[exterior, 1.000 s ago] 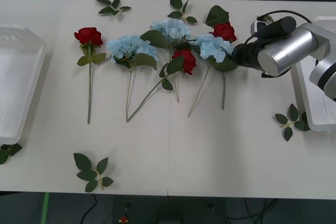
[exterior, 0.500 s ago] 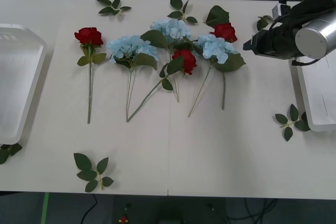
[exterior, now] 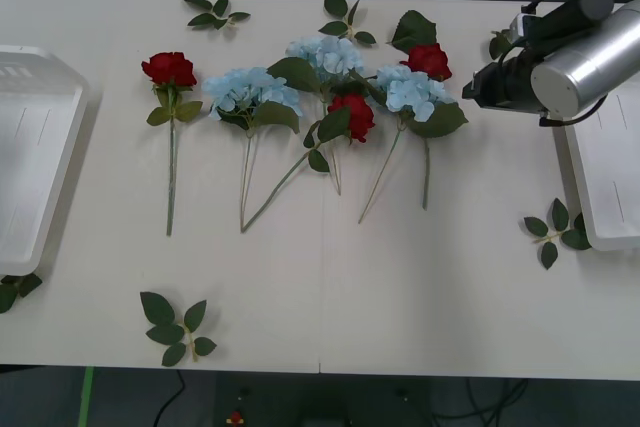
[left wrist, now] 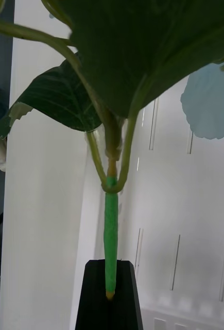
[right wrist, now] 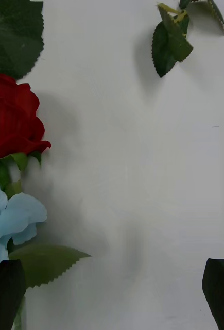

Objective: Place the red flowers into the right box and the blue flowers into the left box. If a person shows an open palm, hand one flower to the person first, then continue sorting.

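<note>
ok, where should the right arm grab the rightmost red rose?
On the bare lower stem, from above, jaws across it. The rose head is tucked against a blue hydrangea and leaves; the low stem lies flat, clear of the neighbouring stem. Right gripper is open beside it.

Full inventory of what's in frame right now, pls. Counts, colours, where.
red flowers: 3, red, far half of table, in the row
blue flowers: 3, pale blue, same row, mixed with the red
held blue flower: 1, green stem, blue petal, in left pincer
left box: 1, white, table's left end
right box: 1, white, table's right end
leaf sprigs: 6, green, scattered
table: 1, white
left pincer: black, shut on stem
right pincer: black, open, beside rightmost flowers
</note>
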### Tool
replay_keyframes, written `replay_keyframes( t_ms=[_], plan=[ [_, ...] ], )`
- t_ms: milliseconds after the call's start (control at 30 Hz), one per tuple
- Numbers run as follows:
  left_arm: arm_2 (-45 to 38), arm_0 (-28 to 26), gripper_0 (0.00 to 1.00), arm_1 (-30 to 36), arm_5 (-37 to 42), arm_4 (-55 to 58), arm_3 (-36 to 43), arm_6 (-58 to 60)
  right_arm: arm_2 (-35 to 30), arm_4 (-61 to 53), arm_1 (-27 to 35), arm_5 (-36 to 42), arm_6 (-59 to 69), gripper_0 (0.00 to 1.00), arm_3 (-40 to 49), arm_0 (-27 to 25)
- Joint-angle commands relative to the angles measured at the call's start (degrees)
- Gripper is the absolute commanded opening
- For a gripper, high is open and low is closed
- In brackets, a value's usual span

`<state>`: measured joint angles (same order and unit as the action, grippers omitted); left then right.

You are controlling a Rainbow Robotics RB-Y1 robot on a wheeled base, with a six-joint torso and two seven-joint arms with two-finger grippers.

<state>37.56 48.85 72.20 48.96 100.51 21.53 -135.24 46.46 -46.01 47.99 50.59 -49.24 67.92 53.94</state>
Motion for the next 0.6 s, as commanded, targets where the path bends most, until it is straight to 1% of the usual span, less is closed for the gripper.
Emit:
replay_keyframes(
  t_ms=[33,100,200,333,600],
  plan=[
    [-0.29,-0.33,0.0,-1.62,-0.71,1.27,0.53,-6.44,-0.14,4.7,-7.03,0.3,-2.62,1.0,-5.95,4.77],
    [-0.29,-1.04,0.0,-3.11,-0.89,2.06,0.7,-6.27,-0.14,6.55,-9.14,0.21,-2.27,1.0,-8.15,5.21],
    [-0.29,-2.88,0.0,-5.84,-3.7,5.22,1.23,-6.27,-0.14,9.09,-12.57,-1.37,-1.83,1.0,-11.31,5.73],
    [-0.29,-5.43,0.0,-8.04,-8.01,6.89,4.84,-6.0,-0.14,11.91,-16.35,-4.71,-1.3,1.0,-14.74,5.73],
    [-0.29,-9.82,0.0,-9.35,-10.12,8.83,10.37,-5.83,-0.14,15.95,-21.27,-9.98,-0.51,1.0,-20.28,5.73]
  ],
)
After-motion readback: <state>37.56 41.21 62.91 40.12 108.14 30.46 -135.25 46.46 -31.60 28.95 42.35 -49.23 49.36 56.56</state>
